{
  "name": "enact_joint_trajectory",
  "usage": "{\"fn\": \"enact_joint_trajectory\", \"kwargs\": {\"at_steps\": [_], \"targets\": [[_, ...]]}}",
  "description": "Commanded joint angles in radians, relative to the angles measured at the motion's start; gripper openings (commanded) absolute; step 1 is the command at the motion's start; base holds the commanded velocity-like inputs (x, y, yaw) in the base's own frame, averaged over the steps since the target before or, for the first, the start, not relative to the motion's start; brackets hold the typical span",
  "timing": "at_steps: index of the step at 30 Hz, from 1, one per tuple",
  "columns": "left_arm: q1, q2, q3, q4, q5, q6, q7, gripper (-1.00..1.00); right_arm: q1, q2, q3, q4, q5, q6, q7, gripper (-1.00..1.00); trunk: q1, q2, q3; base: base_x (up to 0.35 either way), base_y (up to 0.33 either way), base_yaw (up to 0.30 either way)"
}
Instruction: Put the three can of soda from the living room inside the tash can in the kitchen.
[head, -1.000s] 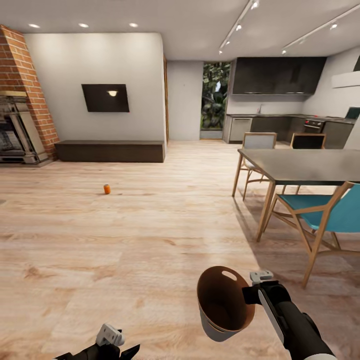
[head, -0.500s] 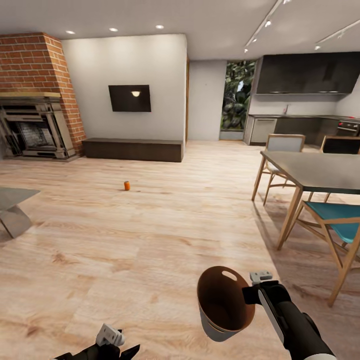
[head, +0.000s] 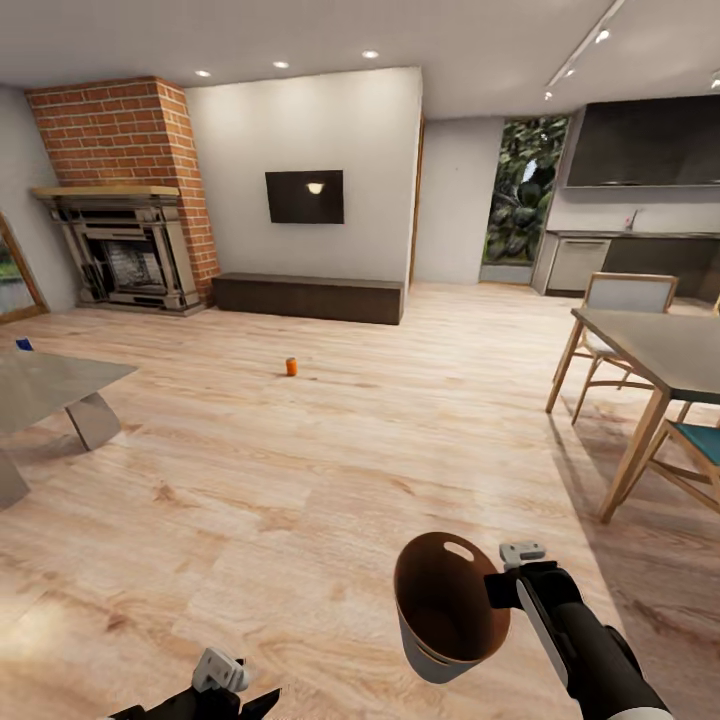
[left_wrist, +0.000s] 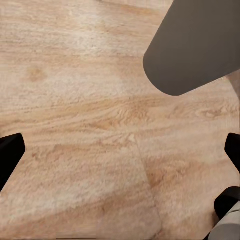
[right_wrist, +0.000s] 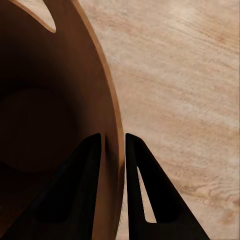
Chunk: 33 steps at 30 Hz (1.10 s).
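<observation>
The right pincer (head: 497, 590) is pinching the tash can (head: 447, 606) by its rim, the left pincer (head: 235, 695) is hanging released; an orange can of soda (head: 291, 367) is standing far off on the floor; jolting could be loosening that thin grip.

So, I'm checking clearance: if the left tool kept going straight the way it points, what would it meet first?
Probably the wood floor: the left tool points down at bare planks, its fingers spread wide. How far off the floor lies is unclear.

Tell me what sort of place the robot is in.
Probably an open-plan home, living room running into a kitchen: a brick fireplace, a wall-mounted TV over a low bench, a dining table with chairs, and kitchen cabinets at the back right.
</observation>
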Motion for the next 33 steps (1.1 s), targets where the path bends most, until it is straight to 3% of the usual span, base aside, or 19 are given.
{"fn": "enact_joint_trajectory", "kwargs": {"at_steps": [1,9,33], "targets": [[0.000,0.000,0.000,0.000,0.000,0.000,0.000,1.00,0.000,0.000,0.000,0.000,-0.012,0.000,0.006,-1.00,0.000,0.000,0.000,0.008,0.000,0.256],[0.000,0.000,0.000,0.000,0.000,0.000,0.000,1.00,0.000,0.000,0.000,0.000,-0.011,0.000,0.006,-1.00,0.000,0.000,0.000,0.188,0.000,0.185],[0.000,0.000,0.000,0.000,0.000,0.000,-0.001,1.00,0.000,0.000,0.000,0.000,-0.011,0.000,0.005,-1.00,0.000,0.000,0.000,0.344,0.000,0.005]]}}
